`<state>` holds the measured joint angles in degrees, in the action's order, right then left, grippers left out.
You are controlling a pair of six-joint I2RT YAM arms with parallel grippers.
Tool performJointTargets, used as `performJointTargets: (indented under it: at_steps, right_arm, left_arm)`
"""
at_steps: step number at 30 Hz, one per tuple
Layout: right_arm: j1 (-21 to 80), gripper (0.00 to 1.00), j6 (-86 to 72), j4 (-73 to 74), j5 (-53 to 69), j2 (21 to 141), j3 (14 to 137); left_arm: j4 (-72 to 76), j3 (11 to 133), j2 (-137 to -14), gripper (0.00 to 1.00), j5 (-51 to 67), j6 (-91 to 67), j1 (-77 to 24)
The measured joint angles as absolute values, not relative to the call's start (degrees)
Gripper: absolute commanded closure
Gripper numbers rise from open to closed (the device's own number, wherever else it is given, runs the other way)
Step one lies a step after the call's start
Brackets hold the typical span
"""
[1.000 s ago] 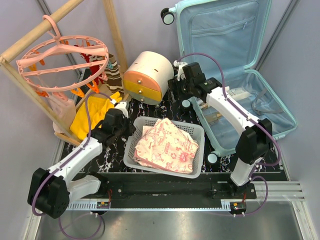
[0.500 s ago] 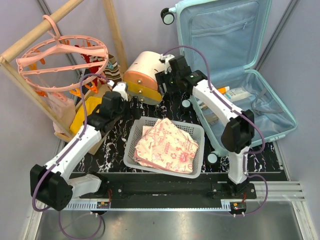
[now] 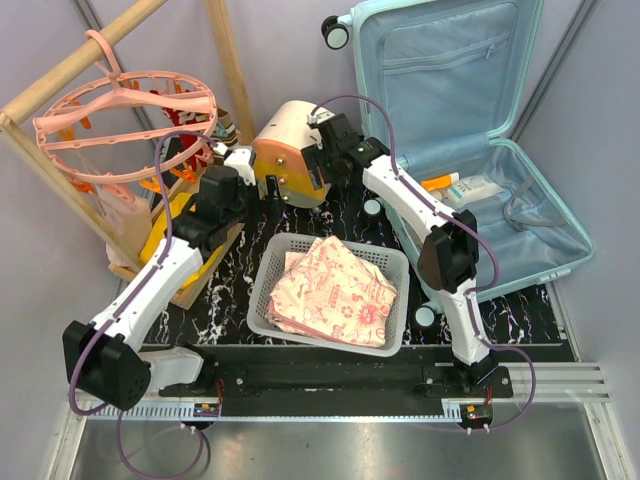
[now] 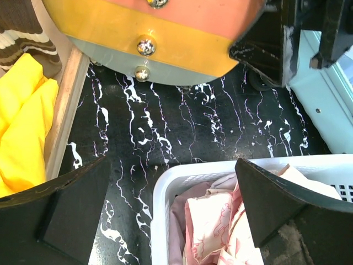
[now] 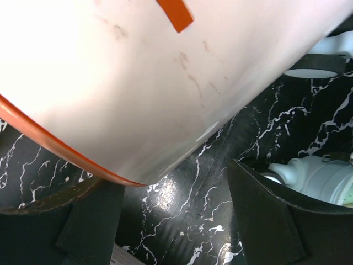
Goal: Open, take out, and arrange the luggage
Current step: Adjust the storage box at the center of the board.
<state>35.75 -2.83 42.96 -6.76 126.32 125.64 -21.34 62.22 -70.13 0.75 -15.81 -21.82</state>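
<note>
One pale mint-blue luggage [image 3: 450, 80] case lies open at the far right corner of the black, white-veined worktop [image 4: 182, 127]. Its lid stands upright at the back, showing light blue lining with a zip pocket, and its base shell lies flat along the right edge. In the base a white bottle [image 3: 470, 186] beside an orange tube lies near the hinge, its label too small to read, with a grey strap [image 3: 520, 210] beside it.

Just left of the luggage, at the far middle, sits a cream-and-orange drawer box [image 3: 290, 160] with metal knobs [image 4: 145, 46] on its fronts. The right gripper [image 5: 171, 215] is spread wide at the box's rounded cream side, gripping nothing. One finger is close under the orange rim, and whether it touches cannot be told. The left gripper [image 4: 174, 204] is also spread wide and empty, over bare worktop between the drawer box and a white perforated basket [image 3: 395, 310].

The basket, near the middle of the near edge, holds a folded pink floral cloth [image 3: 335, 290]. At the left edge a wooden tray [image 4: 63, 105] holds yellow cloth [image 3: 185, 225], under a pink round peg hanger [image 3: 120, 110]
</note>
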Motion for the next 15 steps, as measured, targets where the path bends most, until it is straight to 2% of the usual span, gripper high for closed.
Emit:
performJointTargets:
  at_steps: [11,15]
  right_arm:
    - [32.8,0.21,-2.66,44.16,-6.15,126.78,126.45]
    - [32.1,0.23,-1.78,43.99,-2.74,126.72,126.41]
  left_arm:
    - [-20.84,61.82,-69.06,0.01,0.69,-16.51,-21.78]
    - [-19.53,62.59,-70.57,0.04,-0.03,-16.78,-21.78]
